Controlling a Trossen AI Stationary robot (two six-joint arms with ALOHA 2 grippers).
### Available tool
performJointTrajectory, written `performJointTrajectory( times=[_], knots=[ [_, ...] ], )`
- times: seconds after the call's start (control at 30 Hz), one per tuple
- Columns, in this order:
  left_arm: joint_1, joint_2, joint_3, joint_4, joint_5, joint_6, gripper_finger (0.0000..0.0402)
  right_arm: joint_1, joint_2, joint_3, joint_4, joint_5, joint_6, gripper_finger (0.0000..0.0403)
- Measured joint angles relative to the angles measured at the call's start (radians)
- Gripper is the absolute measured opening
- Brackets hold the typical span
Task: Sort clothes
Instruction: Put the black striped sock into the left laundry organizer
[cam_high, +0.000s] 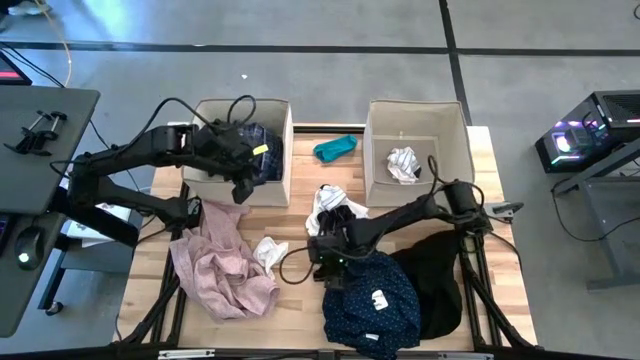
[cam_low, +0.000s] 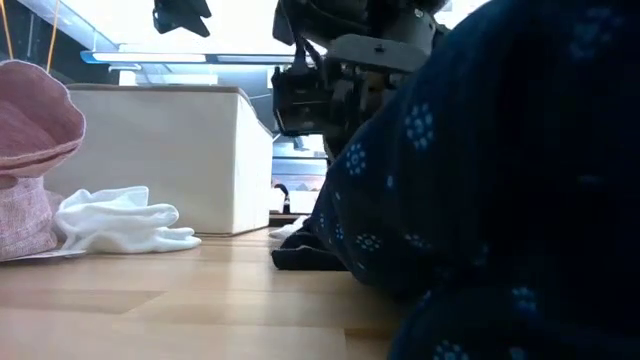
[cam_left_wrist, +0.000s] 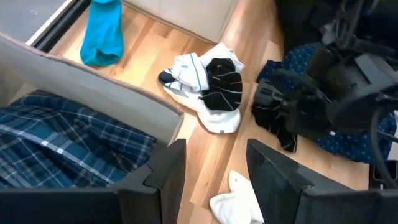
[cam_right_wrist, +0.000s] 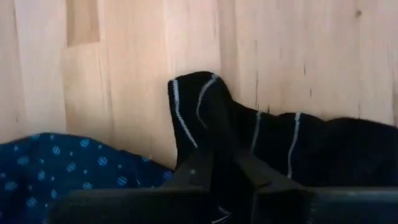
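My right gripper (cam_high: 325, 262) is low over the table's middle, shut on a black sock with pale stripes (cam_right_wrist: 261, 137) beside the navy dotted shirt (cam_high: 375, 300). My left gripper (cam_high: 241, 188) hangs open and empty over the near right corner of the left beige box (cam_high: 205, 115), which holds the blue plaid shirt (cam_left_wrist: 56, 143). The pale pink shirt (cam_high: 220, 262) and a white sock (cam_high: 268, 252) lie at the near left. A black-and-white sock pile (cam_high: 335, 205) lies mid-table, the teal piece (cam_high: 335, 148) between the boxes, and the black garment (cam_high: 440, 280) at the right. My right gripper pinches the black striped sock at a raised fold (cam_right_wrist: 205, 118) between its two fingers, coming slanting down from the table's right. The sock's remaining length (cam_right_wrist: 311, 149) lies on the wood beside the navy shirt. One layer or several, I cannot tell.
The right beige box (cam_high: 415, 115) holds a white crumpled piece (cam_high: 403, 163). Bare wood shows between the pink shirt and the navy shirt (cam_high: 295, 300). The table's far edge runs behind the boxes.
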Motion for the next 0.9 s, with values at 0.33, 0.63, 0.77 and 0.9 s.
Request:
performJointTrajectory(
  times=[0.33, 0.63, 0.77, 0.9],
  knots=[
    [-0.065, -0.056, 0.0, 0.002, -0.111, -0.041, 0.0158, -0.029, -0.179, 0.151, -0.101, 0.125, 0.093, 0.0007],
    [-0.106, -0.132, 0.0, 0.014, -0.193, -0.081, 0.0158, -0.062, -0.362, 0.475, -0.425, 0.515, -0.038, 0.0002],
    [-0.113, -0.146, 0.0, 0.018, -0.229, -0.104, 0.0158, -0.104, -0.417, 0.623, -0.562, 0.665, -0.131, 0.0002],
    [-0.113, -0.147, 0.0, 0.019, -0.254, -0.107, 0.0158, -0.18, -0.464, 0.703, -0.661, 0.703, -0.214, 0.0002]
  ],
)
